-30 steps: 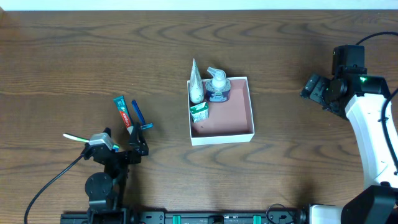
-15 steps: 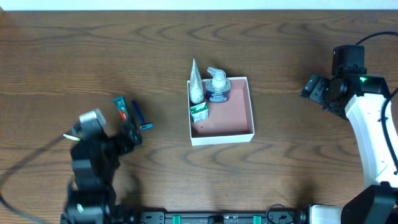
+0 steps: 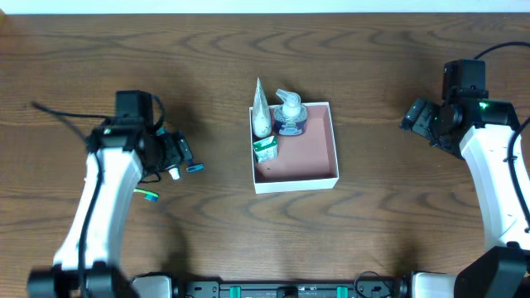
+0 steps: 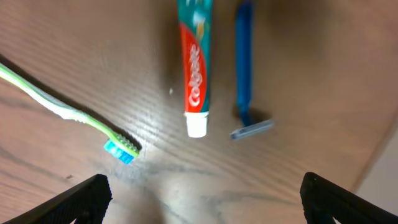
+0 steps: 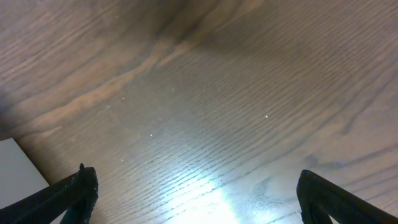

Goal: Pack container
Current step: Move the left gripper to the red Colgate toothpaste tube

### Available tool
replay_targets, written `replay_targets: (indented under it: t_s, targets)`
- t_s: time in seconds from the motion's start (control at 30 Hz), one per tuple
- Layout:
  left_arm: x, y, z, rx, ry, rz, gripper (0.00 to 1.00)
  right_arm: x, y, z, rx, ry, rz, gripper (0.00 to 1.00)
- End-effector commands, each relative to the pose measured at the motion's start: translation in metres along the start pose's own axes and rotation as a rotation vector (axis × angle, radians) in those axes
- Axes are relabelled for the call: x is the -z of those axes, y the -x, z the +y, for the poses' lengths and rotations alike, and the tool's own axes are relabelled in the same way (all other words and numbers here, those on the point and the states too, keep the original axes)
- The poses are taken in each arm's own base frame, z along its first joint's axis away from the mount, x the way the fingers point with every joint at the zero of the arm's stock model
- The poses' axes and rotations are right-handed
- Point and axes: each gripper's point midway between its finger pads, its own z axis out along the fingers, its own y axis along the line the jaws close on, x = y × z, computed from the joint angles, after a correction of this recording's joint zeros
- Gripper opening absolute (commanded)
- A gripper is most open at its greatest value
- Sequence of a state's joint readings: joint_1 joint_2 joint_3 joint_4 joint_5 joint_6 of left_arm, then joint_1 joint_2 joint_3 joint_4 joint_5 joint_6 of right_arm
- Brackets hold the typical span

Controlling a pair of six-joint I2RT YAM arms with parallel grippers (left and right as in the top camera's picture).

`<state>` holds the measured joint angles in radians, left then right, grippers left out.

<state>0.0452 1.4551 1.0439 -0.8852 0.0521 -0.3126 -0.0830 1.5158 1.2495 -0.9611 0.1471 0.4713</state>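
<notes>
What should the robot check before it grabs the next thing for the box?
1. Left fingers open and empty: ok.
2. Toothpaste lying flat between toothbrush and razor, in the left wrist view: ok.
3. Gap between toothpaste and razor: ok, they do not touch.
4. Free room in the container: ok, its pink floor is bare on the right side.
5. Right fingers out of the way: ok, open over bare table.
6. How high the left fingers are above the toothpaste: cannot tell.
</notes>
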Motion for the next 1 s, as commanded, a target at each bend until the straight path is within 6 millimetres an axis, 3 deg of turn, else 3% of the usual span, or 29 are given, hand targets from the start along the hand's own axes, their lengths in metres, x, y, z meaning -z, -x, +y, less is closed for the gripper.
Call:
replay_targets:
  t_s: [0.0, 0.5, 0.6, 0.7, 0.97]
  targets:
    - [-0.011, 0.001, 0.003, -0.009, 0.027, 0.036, 0.98, 0.001, 0.005, -0.002, -0.022, -0.005, -0.009, 0.99]
    - [-0.022, 0.036, -0.003, 0.014, 0.006, -0.083, 0.98, 0.001, 0.005, -0.002, -0.023, -0.005, -0.009, 0.99]
    - [-0.025, 0.04, 0.003, 0.07, 0.014, -0.088, 1.0, 0.001, 0.005, -0.002, -0.022, -0.005, -0.009, 0.99]
    - [-0.032, 0.041, 0.014, 0.133, 0.027, -0.069, 0.9, 0.001, 0.005, -0.002, -0.022, -0.005, -0.009, 0.99]
    - [-0.056, 0.037, 0.026, 0.133, 0.06, -0.001, 0.86, 0.001, 0.005, -0.002, -0.022, -0.005, -0.009, 0.99]
